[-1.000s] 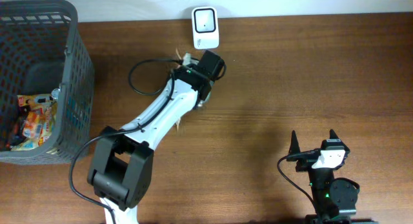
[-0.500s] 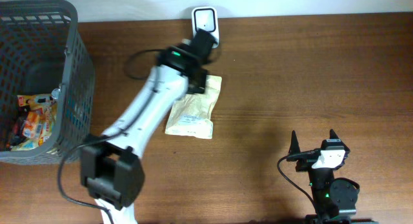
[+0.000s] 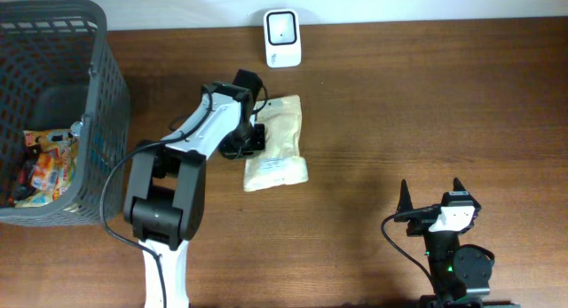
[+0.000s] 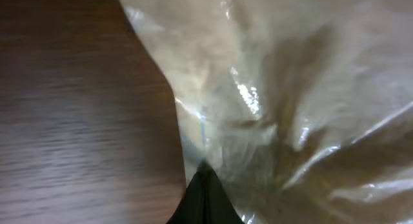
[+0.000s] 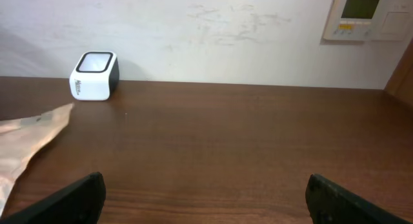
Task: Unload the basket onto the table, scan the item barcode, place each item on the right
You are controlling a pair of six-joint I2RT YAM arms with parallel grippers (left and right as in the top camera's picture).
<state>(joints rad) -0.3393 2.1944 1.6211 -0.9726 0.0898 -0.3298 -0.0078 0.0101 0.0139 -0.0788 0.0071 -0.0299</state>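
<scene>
- Since it needs lifting toward a reader, the beige crinkled plastic pouch (image 3: 279,148) lies mid-frame on the brown worktop (image 3: 399,104), its left edge clenched in the left gripper (image 3: 254,136).
- The small white box scanner (image 3: 282,27) stands at top centre.
- The right gripper (image 3: 432,198), lower right, is released and idle.

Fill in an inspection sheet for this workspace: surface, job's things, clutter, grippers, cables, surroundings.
Surface: wooden table, bare brown wood, no spill seen.
Job's things: beige pouch lying flat; white scanner at the far edge, apart from the pouch.
Clutter: grey basket at the left, holding colourful snack packets.
Grippers: left gripper shut at the pouch's left edge, grip on the film not confirmable; right gripper open, holding nothing, near the front edge.
Cables: black cable loops beside the left arm's base; second cable at the right arm.
Surroundings: white wall; wall panel with a display.
</scene>
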